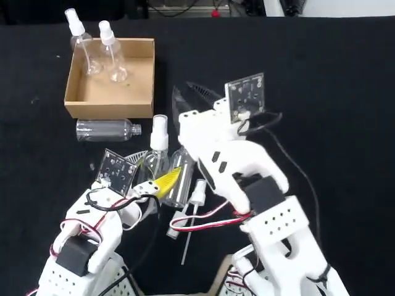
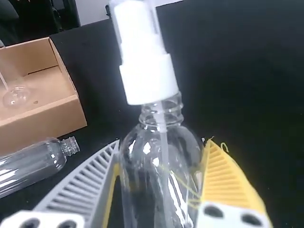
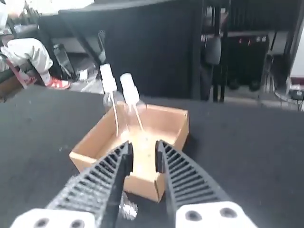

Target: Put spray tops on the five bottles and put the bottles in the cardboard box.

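While the black table cover (image 1: 333, 92) lies open across the right and far side, the near left is crowded: both white arms, a loose white spray top (image 1: 196, 196) with its thin tube trailing toward the near edge, and a clear plastic bottle (image 1: 179, 179) partly hidden under the right arm. The shallow brown cardboard box (image 1: 108, 110) sits far left, with two clear capped bottles (image 1: 114, 61) standing upright at its far wall and most of its floor bare. Just beside its near wall an uncapped clear bottle (image 1: 105, 130) lies on its side, long axis running left to right, neck to the right. The left gripper (image 1: 154, 169), one finger grey and one yellow, pinches a round clear plastic bottle (image 1: 157, 161) by its body, near and right of the box. This bottle stands upright, long axis vertical, and its white spray cap (image 1: 160, 131) sits on the neck, the dip tube showing through the wall. The right gripper (image 1: 185, 98) hovers right of the box, its black ribbed fingers (image 3: 180, 175) a narrow gap apart with nothing between them, pointing at the box.
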`<state>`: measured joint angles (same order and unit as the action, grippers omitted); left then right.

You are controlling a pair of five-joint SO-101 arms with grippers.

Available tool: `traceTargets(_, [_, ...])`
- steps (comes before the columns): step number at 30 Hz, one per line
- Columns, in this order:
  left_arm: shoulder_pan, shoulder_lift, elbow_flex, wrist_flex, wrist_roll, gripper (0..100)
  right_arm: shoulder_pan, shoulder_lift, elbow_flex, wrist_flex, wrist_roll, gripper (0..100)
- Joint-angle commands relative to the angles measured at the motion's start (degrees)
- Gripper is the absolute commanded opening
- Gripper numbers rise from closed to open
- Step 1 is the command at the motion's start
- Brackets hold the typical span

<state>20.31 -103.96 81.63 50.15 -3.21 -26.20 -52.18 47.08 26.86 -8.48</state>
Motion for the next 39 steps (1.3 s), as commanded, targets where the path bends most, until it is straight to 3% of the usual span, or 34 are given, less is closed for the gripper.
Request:
traceTargets(1, [0.4, -0.7, -3.12, 0.18, -2.02, 25, 1.05, 5.93, -11.74, 6.51, 0.62, 8.5])
traceTargets(8, [0.4, -0.7, -3.12, 0.18, -2.55, 25, 0.97, 18.15, -32.75, 25.93, 0.7, 8.5])
traceTargets(15, [0.4, -0.7, -3.12, 0.0, -2.55, 25, -0.44, 28.44, -44.62, 38.24, 0.53, 8.5])
traceTargets(23, [0.4, -0.7, -3.12, -0.09, -2.55, 25, -2.29, 30.37, -45.41, 40.62, -7.03, 8.5])
traceTargets(39, [0.4, -0.7, -3.12, -0.09, -2.55, 25, -6.86, 27.03, -43.38, 46.95, -7.12, 8.2])
